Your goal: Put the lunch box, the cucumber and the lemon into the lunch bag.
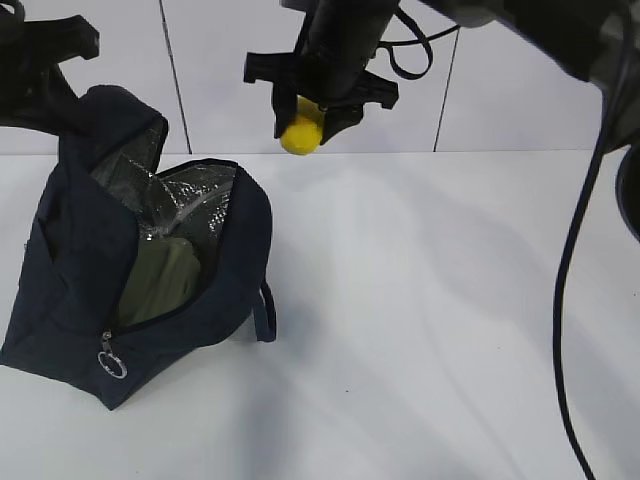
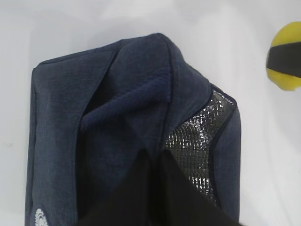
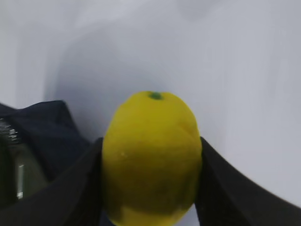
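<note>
The navy lunch bag (image 1: 70,250) stands open at the left, its silver foil lining showing. The lunch box's pale green lid (image 1: 160,280) lies inside it. My left gripper (image 1: 70,95) is shut on the bag's upper flap (image 2: 127,94) and holds it up; its fingertips meet on the fabric (image 2: 157,157). My right gripper (image 1: 305,125) is shut on the yellow lemon (image 1: 300,133) and holds it in the air, to the right of the bag and above it. The lemon fills the right wrist view (image 3: 153,155) between the fingers. It also shows in the left wrist view (image 2: 286,56). The cucumber is out of view.
The white table (image 1: 430,300) stretches to the right of the bag, with a white panelled wall (image 1: 210,70) behind. A metal ring pull (image 1: 112,366) hangs at the bag's front corner. The right arm's black cable (image 1: 570,290) hangs at the right edge.
</note>
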Tool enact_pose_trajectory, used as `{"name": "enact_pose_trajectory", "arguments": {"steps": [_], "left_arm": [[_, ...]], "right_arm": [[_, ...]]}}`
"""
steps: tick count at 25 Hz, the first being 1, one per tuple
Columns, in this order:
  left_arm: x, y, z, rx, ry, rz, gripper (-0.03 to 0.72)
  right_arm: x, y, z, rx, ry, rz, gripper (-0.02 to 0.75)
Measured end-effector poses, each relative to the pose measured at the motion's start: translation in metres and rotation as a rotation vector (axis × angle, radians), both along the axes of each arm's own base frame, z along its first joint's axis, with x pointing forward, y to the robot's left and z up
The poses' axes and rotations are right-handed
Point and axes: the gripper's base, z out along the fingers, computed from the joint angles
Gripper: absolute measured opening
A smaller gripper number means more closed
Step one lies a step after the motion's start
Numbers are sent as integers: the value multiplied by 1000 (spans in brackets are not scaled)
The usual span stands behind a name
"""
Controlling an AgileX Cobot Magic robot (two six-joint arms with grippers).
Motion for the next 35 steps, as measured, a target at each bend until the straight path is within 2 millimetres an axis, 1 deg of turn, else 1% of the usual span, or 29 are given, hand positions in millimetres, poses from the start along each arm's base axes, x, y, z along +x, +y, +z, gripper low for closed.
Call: {"name": "enact_pose_trajectory", "arguments": {"steps": [3, 8, 13, 20, 25, 29, 33, 35], "left_arm": [[0, 0, 0, 0, -1, 0, -5], [0, 1, 0, 8, -5, -1, -5], [0, 1, 0, 9, -5, -1, -5], [0, 1, 0, 10, -6, -2, -5], [1, 1, -1, 11, -5, -2, -5], [1, 1, -1, 12, -5, -2, -5], [1, 1, -1, 12, -5, -2, -5], [1, 1, -1, 12, -5, -2, -5]], "right_arm": [[-10, 6, 19, 113, 16, 36, 400], [-23, 10, 46, 222, 16, 82, 400], [-38, 7, 59, 246, 34, 120, 400], [-59, 10, 57, 284, 103, 224, 400], [-78, 27, 61, 282, 106, 293, 400], [-93, 45, 52, 251, 132, 345, 400], [-101, 55, 48, 215, 124, 390, 400], [-100, 57, 43, 205, 129, 401, 400]]}}
